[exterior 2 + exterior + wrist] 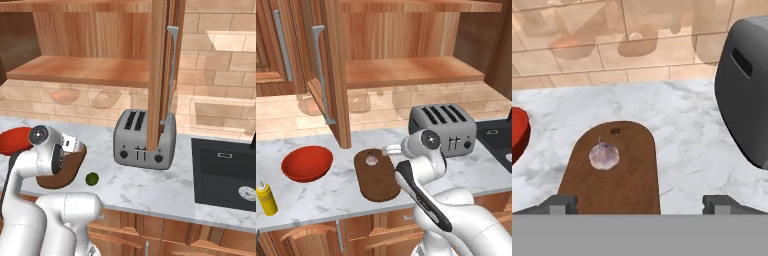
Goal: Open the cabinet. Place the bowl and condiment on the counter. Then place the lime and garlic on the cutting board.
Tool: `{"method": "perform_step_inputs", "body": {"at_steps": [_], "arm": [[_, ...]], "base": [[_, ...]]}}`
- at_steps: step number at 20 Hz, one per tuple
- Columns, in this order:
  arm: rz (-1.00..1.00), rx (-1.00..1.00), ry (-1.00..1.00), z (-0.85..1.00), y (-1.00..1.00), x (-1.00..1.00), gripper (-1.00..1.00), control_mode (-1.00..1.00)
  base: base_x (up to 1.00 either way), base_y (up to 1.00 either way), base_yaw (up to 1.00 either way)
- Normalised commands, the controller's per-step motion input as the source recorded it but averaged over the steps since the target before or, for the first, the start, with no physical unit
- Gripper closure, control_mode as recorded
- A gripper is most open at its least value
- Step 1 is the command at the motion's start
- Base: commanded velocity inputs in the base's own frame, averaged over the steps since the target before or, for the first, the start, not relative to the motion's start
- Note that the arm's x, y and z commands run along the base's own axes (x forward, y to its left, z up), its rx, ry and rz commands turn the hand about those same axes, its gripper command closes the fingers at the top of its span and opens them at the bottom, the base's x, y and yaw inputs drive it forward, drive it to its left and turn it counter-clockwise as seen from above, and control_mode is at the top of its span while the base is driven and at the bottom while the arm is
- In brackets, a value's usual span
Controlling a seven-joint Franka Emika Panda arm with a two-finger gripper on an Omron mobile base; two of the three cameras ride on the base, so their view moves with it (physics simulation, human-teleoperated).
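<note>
The cabinet [406, 70] stands open, with both shelves bare. On the counter [321, 197] the red bowl [307, 162] sits at the left, and the yellow condiment [266, 198] stands near the front edge. The garlic [604, 155] lies on the far half of the cutting board [619, 175]. My gripper [639, 205] hovers open over the board's near end, holding nothing. The lime [92, 178] rests on the counter just right of the board [67, 172], towards the front edge.
A grey toaster [443, 127] stands right of the board, close to the hand. An open cabinet door [160, 75] hangs in front of the toaster. A dark sink [225, 170] lies at the far right. Low cabinets run under the counter.
</note>
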Motion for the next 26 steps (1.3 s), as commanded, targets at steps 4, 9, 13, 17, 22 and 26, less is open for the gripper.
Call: {"method": "perform_step_inputs", "body": {"at_steps": [4, 9, 13, 17, 22, 26], "arm": [[0.00, 0.00, 0.02, 0.00, -0.44, -0.03, -1.00, -1.00], [0.00, 0.00, 0.02, 0.00, -0.43, -0.01, -1.00, -1.00], [0.00, 0.00, 0.08, 0.00, -0.23, 0.00, -1.00, -1.00], [-0.02, 0.00, 0.13, -0.02, -0.12, -0.08, -1.00, -1.00], [-0.04, 0.00, 0.15, -0.01, -0.03, -0.26, -1.00, -1.00], [-0.07, -0.01, 0.17, -0.03, 0.00, -0.28, -1.00, -1.00]], "base": [[0.00, 0.00, 0.00], [0.00, 0.00, 0.00], [0.00, 0.00, 0.00], [0.00, 0.00, 0.00], [0.00, 0.00, 0.00], [0.00, 0.00, 0.00]]}}
